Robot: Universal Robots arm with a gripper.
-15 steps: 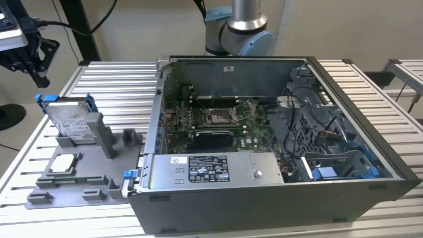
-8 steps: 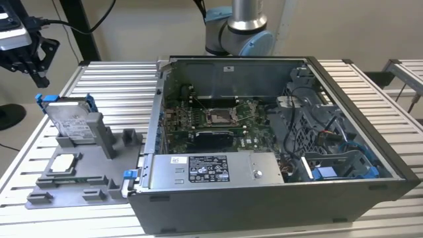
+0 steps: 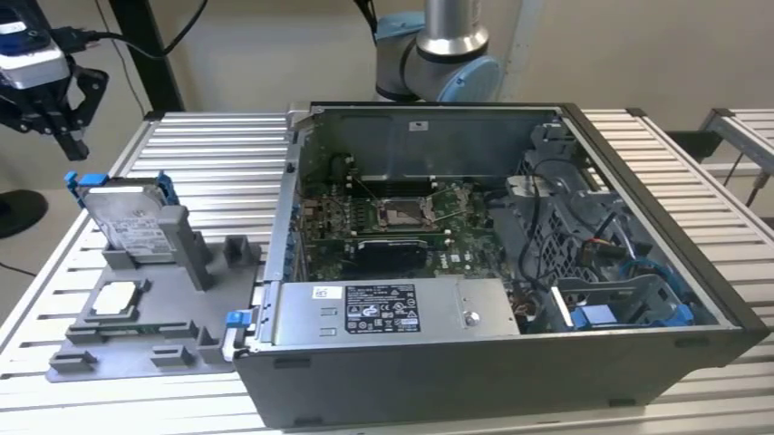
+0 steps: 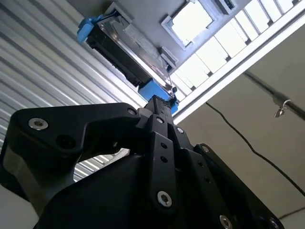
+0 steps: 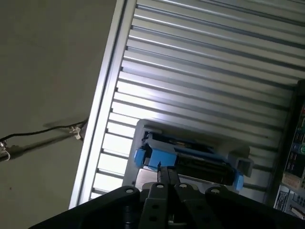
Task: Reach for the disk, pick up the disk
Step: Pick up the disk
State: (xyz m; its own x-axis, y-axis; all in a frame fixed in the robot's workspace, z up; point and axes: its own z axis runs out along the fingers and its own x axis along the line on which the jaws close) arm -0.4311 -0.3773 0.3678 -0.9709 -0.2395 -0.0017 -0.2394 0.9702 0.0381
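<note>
Exterior view: gripper (image 3: 69, 143) is clenched on nothing, fingertips together. The disk (image 3: 127, 217) sits below it, clearly apart, standing on edge in a grey holder (image 3: 133, 349) and leaning back, with the blue carrier edge up toward the gripper. Lower part is sunk in the holder, so I can't confirm the long axis. First wrist view: the tip is lined up over one blue end (image 5: 147, 157).

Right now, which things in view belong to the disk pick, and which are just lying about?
Job:
- the disk, standing upright in the grey holder
- the gripper, apart from the disk, holding nothing

Lying about:
- the square silver chip on the holder
- the open computer case
- the labelled grey box in the case
- the motherboard
</note>
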